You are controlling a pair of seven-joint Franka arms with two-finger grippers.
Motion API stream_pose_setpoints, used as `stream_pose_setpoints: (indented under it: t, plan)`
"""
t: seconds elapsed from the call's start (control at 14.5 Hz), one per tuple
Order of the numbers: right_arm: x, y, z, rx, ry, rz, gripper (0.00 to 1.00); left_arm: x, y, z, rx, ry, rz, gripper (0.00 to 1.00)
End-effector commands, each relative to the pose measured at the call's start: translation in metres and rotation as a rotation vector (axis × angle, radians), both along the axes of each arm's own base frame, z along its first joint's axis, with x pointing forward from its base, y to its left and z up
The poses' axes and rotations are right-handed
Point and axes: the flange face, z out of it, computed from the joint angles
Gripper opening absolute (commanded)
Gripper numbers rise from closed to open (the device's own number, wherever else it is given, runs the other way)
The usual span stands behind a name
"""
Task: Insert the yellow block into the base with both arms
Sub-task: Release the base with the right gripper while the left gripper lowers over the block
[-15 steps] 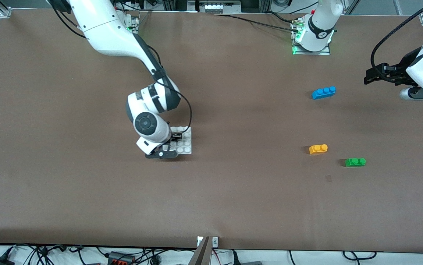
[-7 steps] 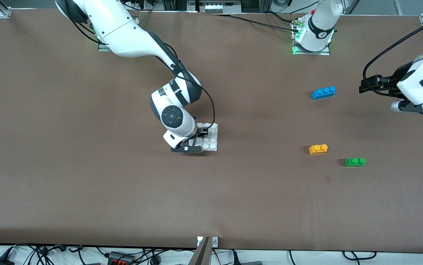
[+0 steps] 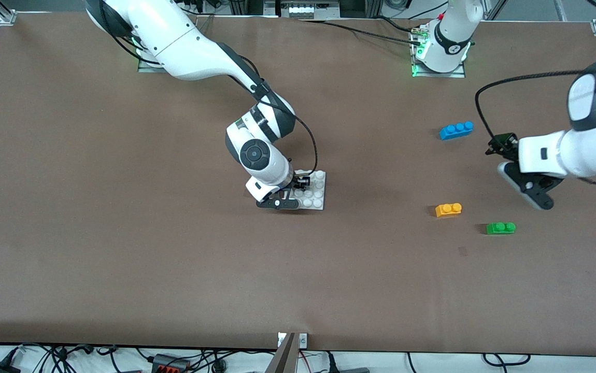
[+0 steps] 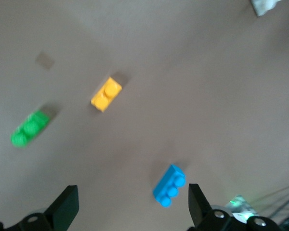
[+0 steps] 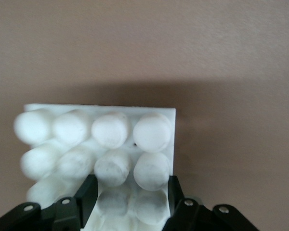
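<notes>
The right gripper [image 3: 298, 187] is sitting on the base [image 3: 316, 192] mid-counter, jaws pinching its studs. The left gripper [image 4: 130, 211] is hanging wide-jawed over the counter near the yellow block [image 3: 448, 209].

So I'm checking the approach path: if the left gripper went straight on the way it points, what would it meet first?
Likely bare table: the left gripper, fingers open, frames the blue brick slightly off-centre; depth unclear.
</notes>
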Motion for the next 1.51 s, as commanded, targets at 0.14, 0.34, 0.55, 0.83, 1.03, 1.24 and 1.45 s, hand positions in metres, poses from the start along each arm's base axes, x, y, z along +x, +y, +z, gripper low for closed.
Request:
stream_pose_setpoints:
  t: [0.14, 0.34, 0.55, 0.83, 1.03, 1.24, 1.45]
  plan:
    - [0.002, 0.025, 0.027, 0.067, -0.033, -0.008, 1.0, -0.005, -0.043, -0.045, -0.009, -0.064, -0.236, 1.0]
    - [0.014, 0.015, 0.057, 0.064, -0.055, -0.008, 1.0, -0.027, -0.058, -0.088, -0.036, -0.184, -0.422, 1.0]
    - [0.035, -0.028, 0.098, -0.042, -0.039, -0.007, 1.0, -0.035, -0.058, -0.112, -0.026, -0.258, -0.546, 1.0]
    - [0.063, -0.101, 0.158, -0.231, -0.069, 0.054, 1.0, -0.053, -0.058, -0.153, 0.057, -0.35, -0.668, 1.0]
    - [0.088, -0.18, 0.204, -0.277, -0.061, 0.131, 1.0, -0.048, -0.053, -0.169, 0.053, -0.337, -0.685, 1.0]
    - [0.098, -0.253, 0.25, -0.276, -0.023, 0.126, 1.0, -0.046, -0.042, -0.195, 0.047, -0.335, -0.671, 1.0]
    - [0.095, -0.314, 0.305, -0.258, -0.028, 0.187, 1.0, -0.043, -0.035, -0.218, 0.04, -0.35, -0.662, 1.0]
